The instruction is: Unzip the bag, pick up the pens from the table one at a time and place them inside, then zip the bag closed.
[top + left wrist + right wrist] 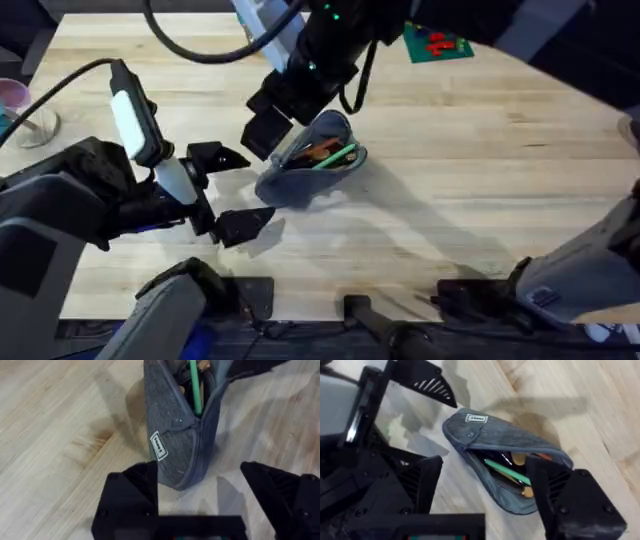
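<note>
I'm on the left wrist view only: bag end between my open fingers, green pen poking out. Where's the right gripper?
Observer: The right gripper is open over the bag's back edge, near the end by the left gripper.
Operator: Is it touching the bag?
Observer: In the right wrist view one of its fingers overlaps the rim at the open end; I can't tell whether it is touching.
Operator: Anything besides the green pen inside?
Observer: Yes, an orange pen lies beside the green pen inside the open mouth.
</note>
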Controlling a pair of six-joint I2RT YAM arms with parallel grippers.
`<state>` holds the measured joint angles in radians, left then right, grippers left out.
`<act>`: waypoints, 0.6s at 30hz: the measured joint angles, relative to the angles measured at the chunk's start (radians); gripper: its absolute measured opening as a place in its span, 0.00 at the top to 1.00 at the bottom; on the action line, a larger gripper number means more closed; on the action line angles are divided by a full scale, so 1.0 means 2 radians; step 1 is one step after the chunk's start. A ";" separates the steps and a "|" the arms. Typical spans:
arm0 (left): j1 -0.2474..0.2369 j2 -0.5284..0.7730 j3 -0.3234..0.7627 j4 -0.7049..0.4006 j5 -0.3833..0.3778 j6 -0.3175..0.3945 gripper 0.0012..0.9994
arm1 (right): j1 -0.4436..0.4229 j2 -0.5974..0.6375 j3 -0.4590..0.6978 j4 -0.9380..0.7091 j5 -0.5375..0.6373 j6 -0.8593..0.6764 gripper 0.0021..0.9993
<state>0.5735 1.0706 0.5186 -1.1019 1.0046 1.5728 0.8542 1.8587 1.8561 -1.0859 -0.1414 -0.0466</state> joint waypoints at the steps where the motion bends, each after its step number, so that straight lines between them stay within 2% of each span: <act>1: 0.000 0.000 0.000 0.000 0.000 0.000 0.00 | 0.003 0.000 0.000 0.000 0.009 0.007 0.00; 8: 0.000 0.000 0.000 0.000 0.000 0.000 0.00 | 0.013 0.000 0.000 0.001 0.036 0.050 0.00; 18: 0.000 0.000 0.000 0.000 0.000 0.000 0.00 | 0.033 0.011 0.000 0.005 0.041 0.065 0.00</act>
<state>0.5735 1.0706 0.5186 -1.1015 1.0046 1.5730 0.9197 1.8816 1.8565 -1.0765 -0.0599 0.0830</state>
